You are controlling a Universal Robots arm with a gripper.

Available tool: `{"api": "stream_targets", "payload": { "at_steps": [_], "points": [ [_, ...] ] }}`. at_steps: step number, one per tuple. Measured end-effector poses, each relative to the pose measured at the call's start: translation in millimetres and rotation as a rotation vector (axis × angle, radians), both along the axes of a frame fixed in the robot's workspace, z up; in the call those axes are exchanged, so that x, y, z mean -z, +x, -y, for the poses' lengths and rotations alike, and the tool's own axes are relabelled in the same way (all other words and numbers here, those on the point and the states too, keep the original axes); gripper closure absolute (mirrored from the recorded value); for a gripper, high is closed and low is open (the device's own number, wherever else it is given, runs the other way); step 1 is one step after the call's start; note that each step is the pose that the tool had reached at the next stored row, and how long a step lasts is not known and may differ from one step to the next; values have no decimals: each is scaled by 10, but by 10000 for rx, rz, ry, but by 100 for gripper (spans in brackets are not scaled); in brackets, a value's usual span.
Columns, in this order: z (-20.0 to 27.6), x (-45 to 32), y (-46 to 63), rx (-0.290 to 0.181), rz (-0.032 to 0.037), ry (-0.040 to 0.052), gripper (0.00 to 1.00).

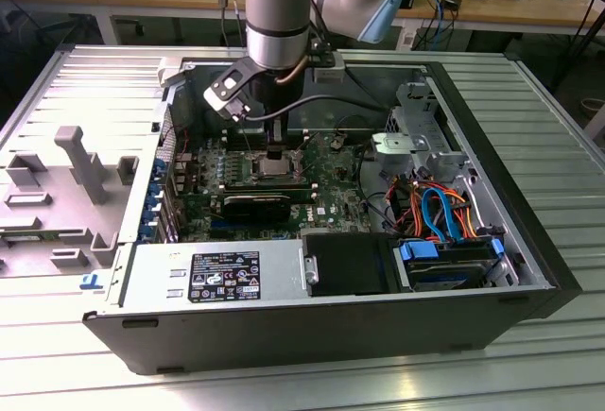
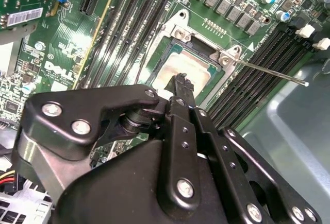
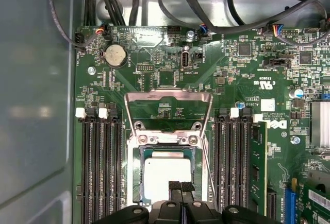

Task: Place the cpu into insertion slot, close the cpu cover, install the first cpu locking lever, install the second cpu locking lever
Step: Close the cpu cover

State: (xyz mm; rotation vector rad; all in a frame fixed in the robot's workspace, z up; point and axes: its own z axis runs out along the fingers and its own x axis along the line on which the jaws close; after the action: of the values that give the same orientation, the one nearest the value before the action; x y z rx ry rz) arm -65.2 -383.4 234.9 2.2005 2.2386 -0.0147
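The grey and silver cylindrical robot arm stands in the upper middle of the exterior view, its wrist turned straight down. Below it the black metal two-finger gripper hangs vertical. In both wrist views its slim fingertips lie closed against each other.

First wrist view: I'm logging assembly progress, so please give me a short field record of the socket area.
chip: silver-grey square cpu lying flat in the silver-rimmed insertion slot
cover: thin silver metal cpu cover open, hinged back off the chip
lever: thin silver locking lever sticking out free, second wrist view
end effector: black end effector shut, over the chip's edge
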Motion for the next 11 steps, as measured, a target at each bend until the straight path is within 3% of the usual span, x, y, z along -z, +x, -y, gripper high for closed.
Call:
{"api": "stream_targets", "payload": {
  "at_steps": [11],
  "points": [
    [11, 0, 54, 0, -1, 3, 89]
  ]
}}
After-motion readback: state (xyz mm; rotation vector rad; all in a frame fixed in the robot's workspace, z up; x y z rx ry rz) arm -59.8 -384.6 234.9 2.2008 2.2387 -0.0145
